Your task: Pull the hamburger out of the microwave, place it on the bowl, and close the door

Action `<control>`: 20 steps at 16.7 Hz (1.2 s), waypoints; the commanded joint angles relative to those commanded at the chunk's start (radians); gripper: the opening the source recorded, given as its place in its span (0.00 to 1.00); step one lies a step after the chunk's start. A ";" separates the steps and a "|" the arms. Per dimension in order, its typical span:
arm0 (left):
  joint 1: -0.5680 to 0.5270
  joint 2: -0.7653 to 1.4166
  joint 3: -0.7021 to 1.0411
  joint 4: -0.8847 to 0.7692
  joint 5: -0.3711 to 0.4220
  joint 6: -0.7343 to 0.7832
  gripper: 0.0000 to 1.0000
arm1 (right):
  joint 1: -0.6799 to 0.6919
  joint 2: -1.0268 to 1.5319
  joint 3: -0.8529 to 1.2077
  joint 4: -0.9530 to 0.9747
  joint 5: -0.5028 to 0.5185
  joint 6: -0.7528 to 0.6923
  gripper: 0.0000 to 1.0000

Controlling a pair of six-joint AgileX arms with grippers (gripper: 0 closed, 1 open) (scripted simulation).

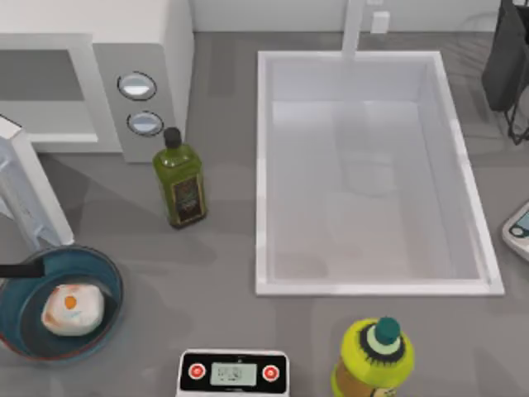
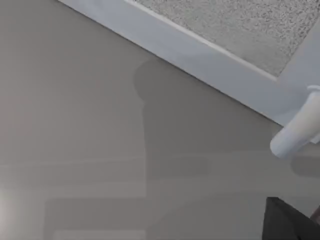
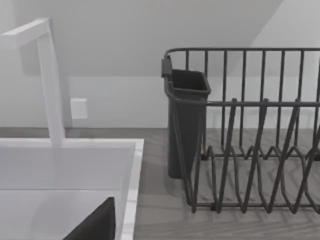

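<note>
Already the hamburger (image 1: 73, 308) is being carried by the bowl (image 1: 107, 273) in the lower left of the top view, while the door (image 1: 29, 194) is being left swung open at the left edge, away from the microwave (image 1: 157, 50) in the upper left. What is most likely to go wrong is the closing push — the door is standing just beside the bowl, so a careless sweep could knock the bowl or clip the green oil bottle (image 1: 180, 180) nearby. A dark sliver (image 1: 21, 270) is being cut off at the left edge over the bowl; it is probably part of the left arm, and whether its fingers are apart or together cannot be told. In the left wrist view the door's speckled window (image 2: 240, 25) and a white handle (image 2: 297, 132) are being shown close up. The right wrist view is being pointed at the sink (image 3: 70, 170) and a dish rack (image 3: 250, 135), and the state of the right hand cannot be told either.
</note>
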 joint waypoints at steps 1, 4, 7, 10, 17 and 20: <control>-0.042 -0.015 -0.008 0.001 -0.027 -0.030 0.00 | 0.000 0.000 0.000 0.000 0.000 0.000 1.00; -0.116 -0.044 -0.025 0.004 -0.080 -0.088 0.00 | 0.000 0.000 0.000 0.000 0.000 0.000 1.00; -0.120 -0.047 -0.026 0.004 -0.083 -0.091 0.00 | 0.000 0.000 0.000 0.000 0.000 0.000 1.00; -0.117 -0.026 -0.010 0.012 -0.079 -0.090 0.00 | 0.000 0.000 0.000 0.000 0.000 0.000 1.00; -0.124 0.314 0.179 0.142 -0.082 -0.091 0.00 | 0.000 0.000 0.000 0.000 0.000 0.000 1.00; -0.126 0.438 0.254 0.199 -0.083 -0.091 0.00 | 0.000 0.000 0.000 0.000 0.000 0.000 1.00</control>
